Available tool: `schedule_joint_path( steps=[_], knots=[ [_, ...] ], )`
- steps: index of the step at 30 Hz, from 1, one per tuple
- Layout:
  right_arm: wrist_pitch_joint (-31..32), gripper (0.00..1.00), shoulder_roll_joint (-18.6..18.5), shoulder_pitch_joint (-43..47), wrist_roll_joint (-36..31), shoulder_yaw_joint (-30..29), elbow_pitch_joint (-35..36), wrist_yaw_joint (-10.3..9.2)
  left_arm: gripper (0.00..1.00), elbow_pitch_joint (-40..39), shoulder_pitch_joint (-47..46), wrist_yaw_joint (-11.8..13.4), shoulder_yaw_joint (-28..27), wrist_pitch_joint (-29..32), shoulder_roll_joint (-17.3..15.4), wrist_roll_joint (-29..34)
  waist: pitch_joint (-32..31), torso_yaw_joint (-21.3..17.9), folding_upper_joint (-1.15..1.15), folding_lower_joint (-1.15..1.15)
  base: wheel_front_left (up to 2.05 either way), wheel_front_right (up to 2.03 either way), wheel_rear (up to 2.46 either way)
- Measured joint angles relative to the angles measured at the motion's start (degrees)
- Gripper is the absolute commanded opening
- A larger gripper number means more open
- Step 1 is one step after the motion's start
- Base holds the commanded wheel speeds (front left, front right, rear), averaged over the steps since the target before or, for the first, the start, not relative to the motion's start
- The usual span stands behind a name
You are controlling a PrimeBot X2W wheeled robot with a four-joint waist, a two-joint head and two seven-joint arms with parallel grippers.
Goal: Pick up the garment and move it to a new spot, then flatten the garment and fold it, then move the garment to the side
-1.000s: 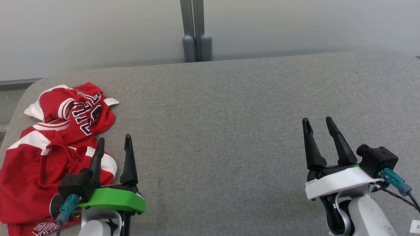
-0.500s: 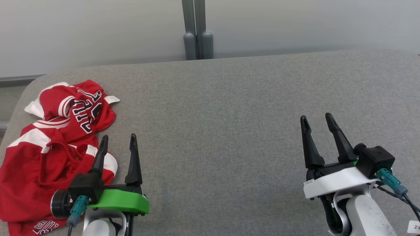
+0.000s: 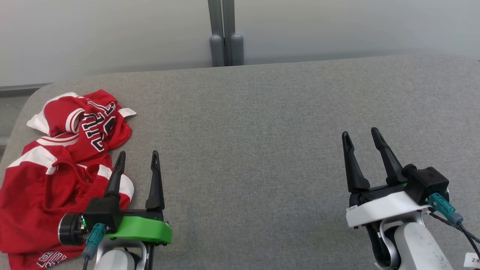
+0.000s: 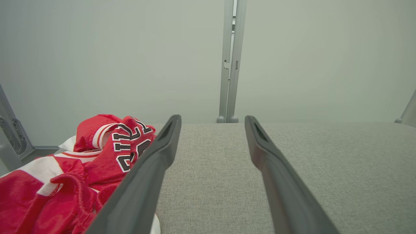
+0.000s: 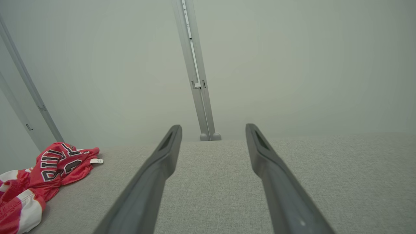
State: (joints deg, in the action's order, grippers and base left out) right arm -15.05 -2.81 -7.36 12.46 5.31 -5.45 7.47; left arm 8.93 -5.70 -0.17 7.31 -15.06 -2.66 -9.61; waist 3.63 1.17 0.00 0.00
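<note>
The garment is a crumpled red jersey with white stripes and black lettering, heaped at the left end of the grey surface. It also lies at the lower left of the left wrist view and the right wrist view. My left gripper stands open just right of the heap, its left finger over the cloth's edge, nothing between its fingers. My right gripper is open and empty far to the right, above bare fabric.
A pale wall rises behind the surface, with a grey vertical post at its middle. The surface's rounded left corner lies just beyond the garment. A white label sticks out of the heap.
The head camera has shifted slightly. My left gripper has turned slightly beside the garment. The right gripper has barely moved. The garment lies as before.
</note>
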Motion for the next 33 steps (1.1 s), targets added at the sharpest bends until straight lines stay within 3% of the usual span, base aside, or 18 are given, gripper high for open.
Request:
schedule_joint_path(
  steps=[33],
  knots=[
    [0.0, 1.0, 0.0, -0.3, 0.53, -0.3, -0.9, 0.0, 1.0, 0.78, -0.5, 0.13, -0.03, -0.09, -0.01, -0.42, -0.06, 0.93, 0.0, 0.0, 0.0, 0.0, 0.0]
  ],
)
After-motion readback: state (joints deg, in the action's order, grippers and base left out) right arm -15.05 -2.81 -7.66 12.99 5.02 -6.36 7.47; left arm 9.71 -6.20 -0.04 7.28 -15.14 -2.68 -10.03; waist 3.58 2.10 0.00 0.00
